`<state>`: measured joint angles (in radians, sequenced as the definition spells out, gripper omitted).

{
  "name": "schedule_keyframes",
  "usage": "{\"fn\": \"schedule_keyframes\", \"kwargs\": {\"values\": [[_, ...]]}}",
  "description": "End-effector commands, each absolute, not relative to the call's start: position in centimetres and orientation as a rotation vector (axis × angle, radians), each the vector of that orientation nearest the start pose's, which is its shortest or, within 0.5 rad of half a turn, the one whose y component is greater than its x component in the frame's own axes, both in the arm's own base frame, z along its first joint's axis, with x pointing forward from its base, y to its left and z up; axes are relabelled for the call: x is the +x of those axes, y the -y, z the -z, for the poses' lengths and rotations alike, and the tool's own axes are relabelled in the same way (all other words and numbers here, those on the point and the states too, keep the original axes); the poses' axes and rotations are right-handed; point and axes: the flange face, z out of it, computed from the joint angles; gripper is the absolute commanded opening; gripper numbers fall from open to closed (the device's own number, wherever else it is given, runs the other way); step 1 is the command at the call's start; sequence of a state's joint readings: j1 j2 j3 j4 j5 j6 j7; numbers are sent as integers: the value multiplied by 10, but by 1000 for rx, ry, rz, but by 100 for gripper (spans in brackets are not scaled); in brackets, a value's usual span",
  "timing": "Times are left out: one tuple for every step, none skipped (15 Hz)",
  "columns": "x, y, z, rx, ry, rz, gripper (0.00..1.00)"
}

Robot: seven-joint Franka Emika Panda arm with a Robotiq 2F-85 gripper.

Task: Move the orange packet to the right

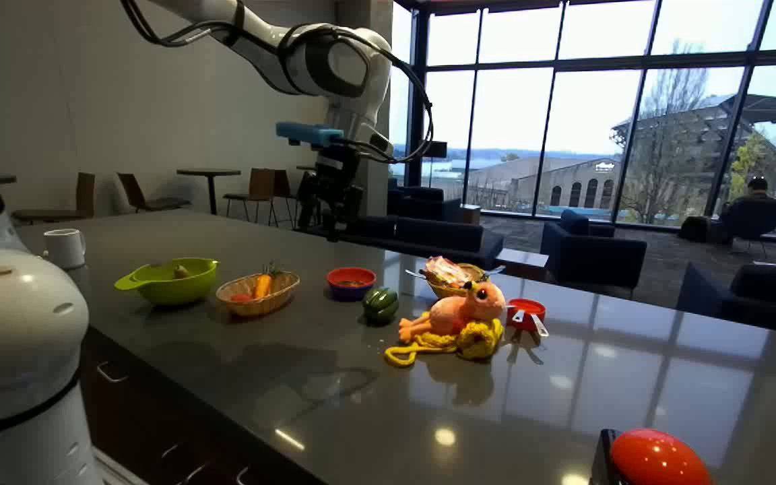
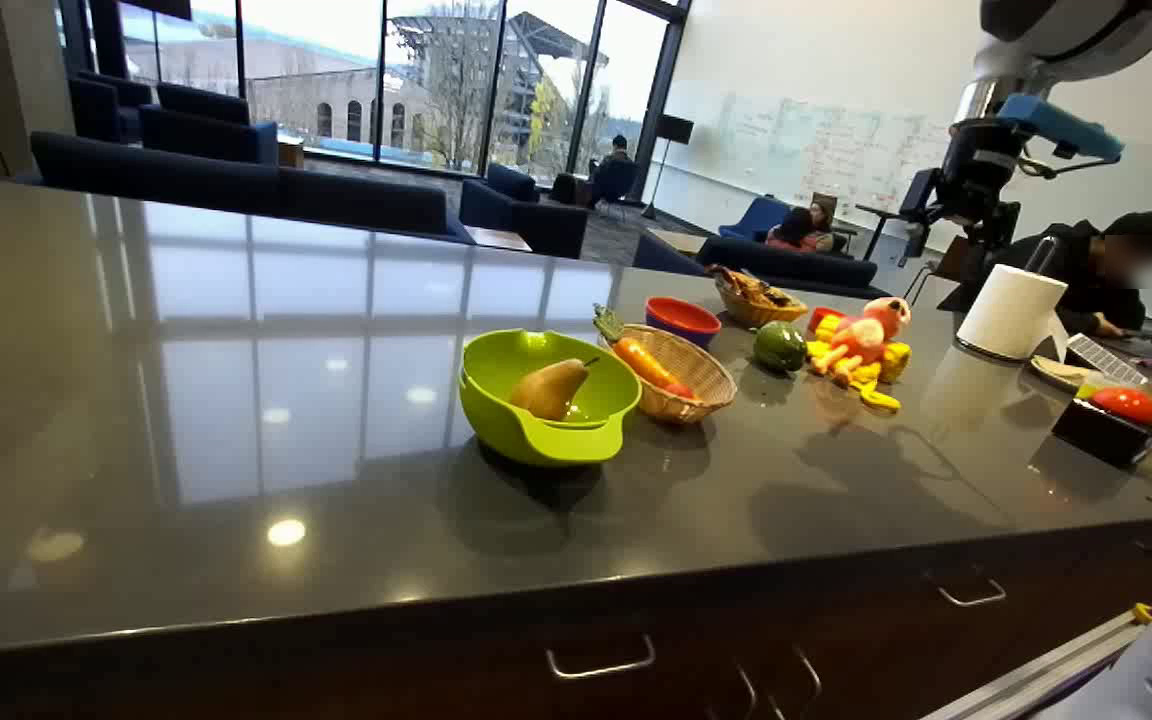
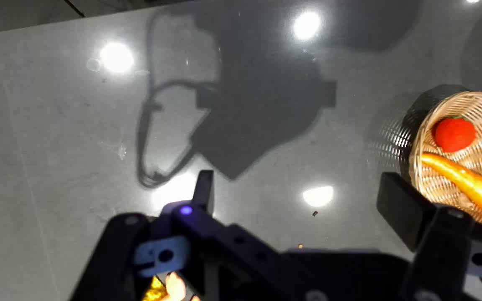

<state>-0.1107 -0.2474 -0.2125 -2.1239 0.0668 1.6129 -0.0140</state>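
A crinkly packet, orange-brown with dark print in an exterior view point(image 2: 756, 288), lies in a small wicker basket at the back of the counter. It looks reddish and pale in an exterior view point(image 1: 447, 271), and I take it for the orange packet. It is out of the wrist view. My gripper point(image 3: 299, 200) is open, with only the grey counter showing between its fingers. In both exterior views the gripper point(image 1: 324, 219) point(image 2: 958, 240) hangs well above the counter, apart from the packet and the other objects.
A pink plush toy on yellow knitted stuff point(image 1: 455, 316) sits in front of the packet's basket. Nearby are a green pepper point(image 1: 380, 306), red-and-purple bowls point(image 1: 351, 283), a carrot basket point(image 1: 259, 296), and a green colander point(image 2: 551, 400). A paper towel roll point(image 2: 1011, 310) and person point(image 2: 1116, 270) are farther off.
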Motion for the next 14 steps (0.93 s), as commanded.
{"fn": "schedule_keyframes", "kwargs": {"values": [[429, 142, -495, -2924, -454, -367, 100], [429, 143, -495, -2924, -454, -367, 100], [429, 143, -495, -2924, -454, -367, 100], [429, 142, -495, -2924, -454, -367, 100], [429, 142, -495, -2924, -454, -367, 100], [429, 143, -495, -2924, -454, -367, 100], [429, 143, -495, -2924, -454, -367, 100], [429, 143, -495, -2924, -454, -367, 100], [431, 143, -497, -2922, -452, -361, 100], [435, 144, -498, -2930, -457, -345, 100], [440, 145, -500, -2932, -457, -338, 100], [446, 146, -501, -2930, -452, -339, 100], [450, 146, -503, -2933, -443, -335, 100], [456, 147, -504, -2940, -444, -325, 100]]}}
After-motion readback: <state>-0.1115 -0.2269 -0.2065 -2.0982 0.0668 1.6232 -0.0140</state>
